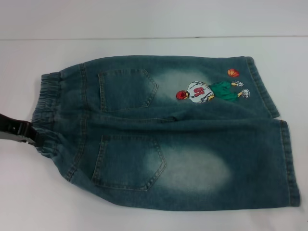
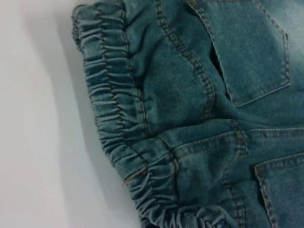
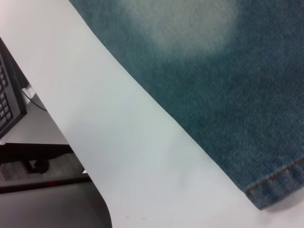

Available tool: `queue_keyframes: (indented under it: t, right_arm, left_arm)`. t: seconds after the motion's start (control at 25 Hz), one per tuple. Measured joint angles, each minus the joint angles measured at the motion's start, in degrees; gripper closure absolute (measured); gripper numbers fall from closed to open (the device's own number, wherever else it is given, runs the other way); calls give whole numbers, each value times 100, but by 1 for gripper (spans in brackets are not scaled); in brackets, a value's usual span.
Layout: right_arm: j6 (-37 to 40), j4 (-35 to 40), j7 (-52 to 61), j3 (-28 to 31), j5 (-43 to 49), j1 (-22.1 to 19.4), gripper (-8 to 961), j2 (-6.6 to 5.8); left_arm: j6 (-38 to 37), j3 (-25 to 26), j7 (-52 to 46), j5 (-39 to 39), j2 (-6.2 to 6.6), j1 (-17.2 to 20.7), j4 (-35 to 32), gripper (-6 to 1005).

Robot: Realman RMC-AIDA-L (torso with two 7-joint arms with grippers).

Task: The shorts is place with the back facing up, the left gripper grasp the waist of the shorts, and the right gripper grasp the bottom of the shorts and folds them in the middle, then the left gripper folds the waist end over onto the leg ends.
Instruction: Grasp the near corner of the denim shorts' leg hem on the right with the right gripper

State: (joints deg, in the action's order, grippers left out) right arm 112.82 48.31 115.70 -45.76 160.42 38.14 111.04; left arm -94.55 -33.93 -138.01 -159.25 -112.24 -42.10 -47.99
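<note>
The blue denim shorts [image 1: 168,130] lie flat on the white table, back up, with two back pockets and a cartoon basketball-player print [image 1: 211,91] showing. The elastic waist [image 1: 48,115] points to the left and the leg hems [image 1: 288,163] to the right. My left gripper [image 1: 30,137] is a dark shape at the left edge, right against the waistband's nearer part. The left wrist view looks closely down on the gathered waistband [image 2: 114,109] and a pocket [image 2: 251,52]. One leg [image 3: 213,71] and its hem corner [image 3: 280,187] fill the right wrist view. The right gripper itself is out of sight.
The white table [image 1: 144,19] extends around the shorts on every side. In the right wrist view the table's rounded edge [image 3: 102,199] drops off, with a dark keyboard [image 3: 7,104] and floor beyond it.
</note>
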Motion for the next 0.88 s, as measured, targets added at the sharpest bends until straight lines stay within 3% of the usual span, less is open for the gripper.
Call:
queue_keyframes:
  t: [0.88]
  right_arm:
    - [-569,-217,236,-139,278,187,157,230]
  left_arm:
    - [83,5,3,15,-42,0,1,957]
